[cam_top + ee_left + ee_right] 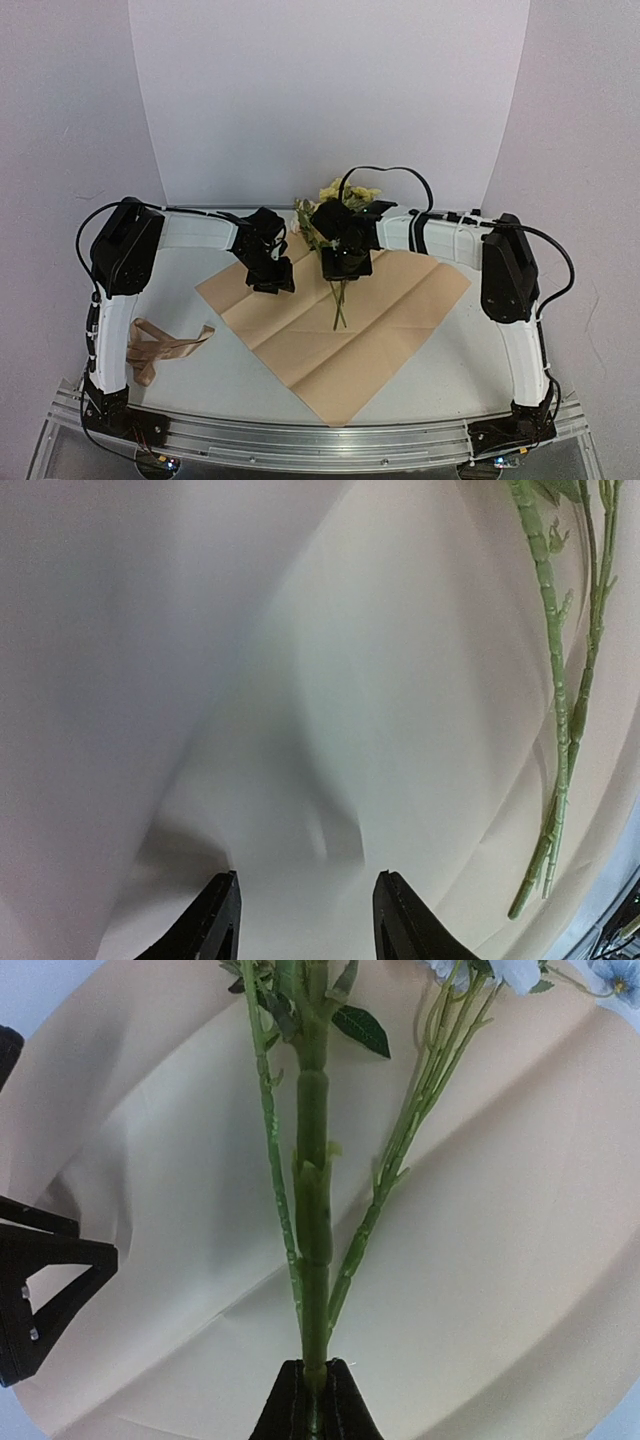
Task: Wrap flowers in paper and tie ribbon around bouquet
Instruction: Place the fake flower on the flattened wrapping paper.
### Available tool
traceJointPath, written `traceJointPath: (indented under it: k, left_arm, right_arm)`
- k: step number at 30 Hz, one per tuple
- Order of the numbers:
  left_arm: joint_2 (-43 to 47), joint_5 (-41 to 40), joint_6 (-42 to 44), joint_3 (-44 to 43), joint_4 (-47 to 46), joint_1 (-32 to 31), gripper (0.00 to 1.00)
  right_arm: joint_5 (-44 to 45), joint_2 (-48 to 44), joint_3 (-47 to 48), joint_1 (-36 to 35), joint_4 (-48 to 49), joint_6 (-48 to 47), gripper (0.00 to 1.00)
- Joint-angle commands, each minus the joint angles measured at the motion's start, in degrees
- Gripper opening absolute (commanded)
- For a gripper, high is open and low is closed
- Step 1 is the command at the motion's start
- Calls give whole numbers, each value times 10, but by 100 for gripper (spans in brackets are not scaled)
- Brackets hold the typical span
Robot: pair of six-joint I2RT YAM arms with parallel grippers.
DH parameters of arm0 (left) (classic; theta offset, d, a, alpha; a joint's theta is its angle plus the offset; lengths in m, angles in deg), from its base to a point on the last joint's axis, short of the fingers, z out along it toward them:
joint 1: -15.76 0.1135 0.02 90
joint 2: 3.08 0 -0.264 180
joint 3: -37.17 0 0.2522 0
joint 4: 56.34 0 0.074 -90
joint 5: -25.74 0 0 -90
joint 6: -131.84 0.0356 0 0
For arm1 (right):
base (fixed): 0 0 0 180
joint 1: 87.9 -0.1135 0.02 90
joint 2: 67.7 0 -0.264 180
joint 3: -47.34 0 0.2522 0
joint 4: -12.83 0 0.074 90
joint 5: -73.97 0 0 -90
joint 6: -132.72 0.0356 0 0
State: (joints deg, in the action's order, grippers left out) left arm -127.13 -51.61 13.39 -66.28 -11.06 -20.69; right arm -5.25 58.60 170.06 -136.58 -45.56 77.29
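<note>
1. While checking progress, found paper (400,300) lying flat on counter (190,292), tan face up, no fold or cone; judged wrapping not begun.
2. Noted flowers (345,190) over paper's far half, thick stem pinched between closed right fingers (285,1410); cannot tell whether stem tips touch sheet.
3. Noted left fingers (215,920) roughly half open, gripping nothing, poised over paper's far-left edge.
4. Found ribbon (165,347) loose on counter beside left arm, well apart from paper; judged tying also left to do.
5. Counted: one paper, one bunch of flowers with several stems, one ribbon.
</note>
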Motion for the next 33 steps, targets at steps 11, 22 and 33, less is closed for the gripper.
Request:
traceJointPath:
  k: [11,22,33]
  left_arm:
    - [-18,-1,3,-12,18,7,47]
    - [-21,1,2,-14,16,6,47]
    - [-9,8,-1,-10,8,7,48]
  right_arm:
    - [-28,18,-26,-17,33,62,0]
    - [-44,32,-34,-24,33,72,7]
    - [-44,-25,-59,-24,34,55,54]
